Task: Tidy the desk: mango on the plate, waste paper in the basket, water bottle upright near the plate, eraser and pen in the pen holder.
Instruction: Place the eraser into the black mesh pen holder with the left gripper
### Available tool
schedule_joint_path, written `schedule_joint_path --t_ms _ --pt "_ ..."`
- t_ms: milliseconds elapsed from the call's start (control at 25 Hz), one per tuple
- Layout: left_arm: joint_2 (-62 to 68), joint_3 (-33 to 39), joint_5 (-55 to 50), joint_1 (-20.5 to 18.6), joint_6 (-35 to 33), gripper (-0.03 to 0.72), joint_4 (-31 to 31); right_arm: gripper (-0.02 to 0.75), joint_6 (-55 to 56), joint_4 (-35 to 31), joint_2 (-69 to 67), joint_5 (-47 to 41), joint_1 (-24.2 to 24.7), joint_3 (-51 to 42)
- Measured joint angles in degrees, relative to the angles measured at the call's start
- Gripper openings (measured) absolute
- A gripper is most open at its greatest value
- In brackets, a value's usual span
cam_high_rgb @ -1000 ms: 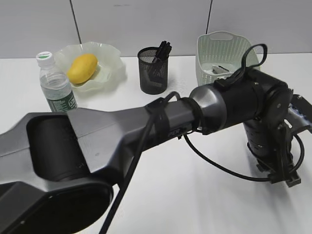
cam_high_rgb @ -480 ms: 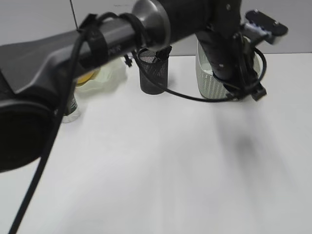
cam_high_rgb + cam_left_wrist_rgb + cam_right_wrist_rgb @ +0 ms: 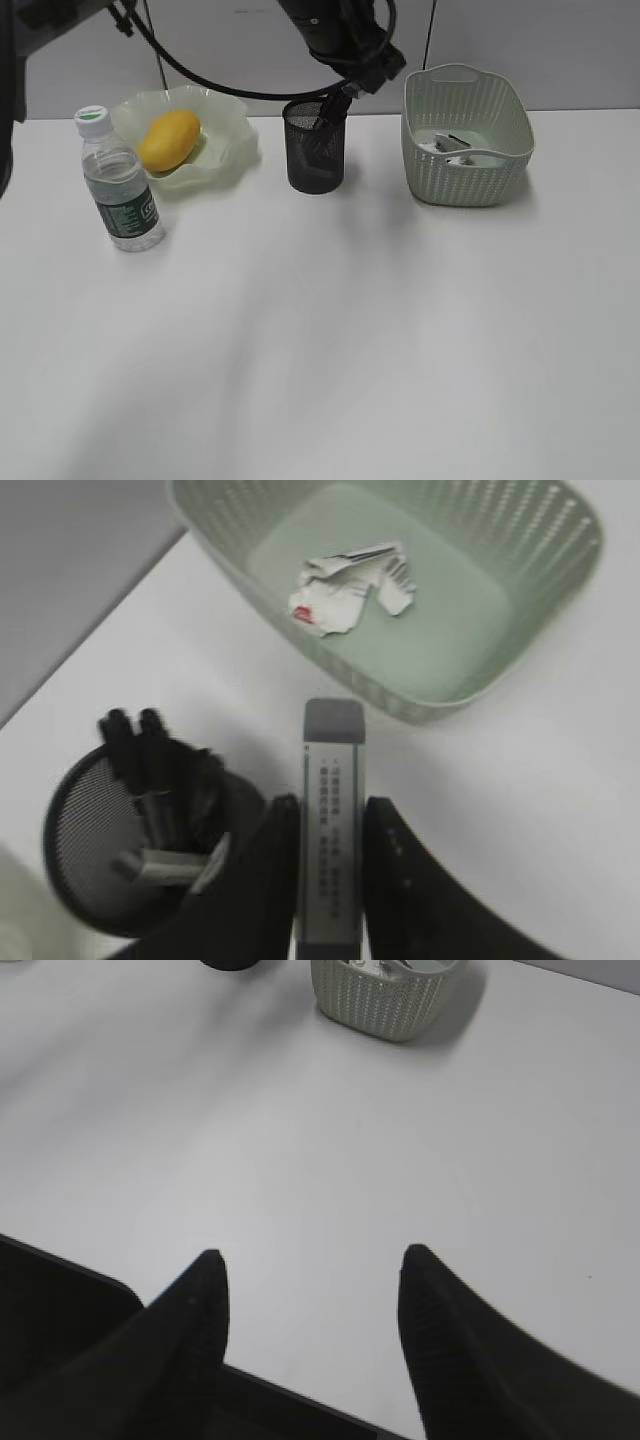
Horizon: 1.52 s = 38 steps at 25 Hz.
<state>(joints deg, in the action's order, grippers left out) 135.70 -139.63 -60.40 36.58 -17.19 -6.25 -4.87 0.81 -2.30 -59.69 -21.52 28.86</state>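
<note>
Far left on the white worktop (image 3: 330, 350), the water bottle (image 3: 117, 182) stands upright, white cap on top, just in front of the plate (image 3: 226, 120). On that wavy green plate lies the mango (image 3: 168, 139). Moving to the middle, the black mesh pen holder (image 3: 315, 148) has dark pens sticking out of it, and the left pincer (image 3: 330, 825) hangs above and just beside it, clenched on a flat grey-and-white eraser (image 3: 331, 810) that pokes out past the fingertips; it is clear of the cup. Over to the right, the basket (image 3: 467, 178) sits on the worktop with the waste paper (image 3: 347, 586) crumpled on its floor. The right pincer (image 3: 312, 1260) hovers over bare worktop with its jaws spread apart, nothing between them.
</note>
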Motion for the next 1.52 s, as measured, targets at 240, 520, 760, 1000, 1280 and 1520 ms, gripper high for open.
schedule_joint_path --t_ms 240,520,760,1000,1280,1520 --pt "0.00 0.00 -0.49 -5.95 0.00 0.149 0.17 0.438 0.00 0.00 0.04 0.00 0.00 0.00" --pt "0.38 0.00 6.13 -7.11 0.00 0.149 -0.16 0.438 0.00 0.00 0.04 0.00 0.00 0.00" --pt "2.99 0.12 7.85 -7.11 0.00 0.148 -0.28 0.438 0.43 0.17 0.04 0.00 0.00 0.00" --pt "4.97 0.18 7.91 -7.11 0.00 0.148 -0.28 0.438 2.07 1.60 0.04 0.00 0.00 0.00" --pt "6.81 0.18 8.33 -7.11 0.00 0.148 -0.27 0.438 2.27 1.72 0.04 0.05 0.00 0.00" --pt "6.86 0.18 10.59 -7.41 0.00 0.148 -0.27 0.438 2.47 1.72 0.04 0.05 0.00 0.00"
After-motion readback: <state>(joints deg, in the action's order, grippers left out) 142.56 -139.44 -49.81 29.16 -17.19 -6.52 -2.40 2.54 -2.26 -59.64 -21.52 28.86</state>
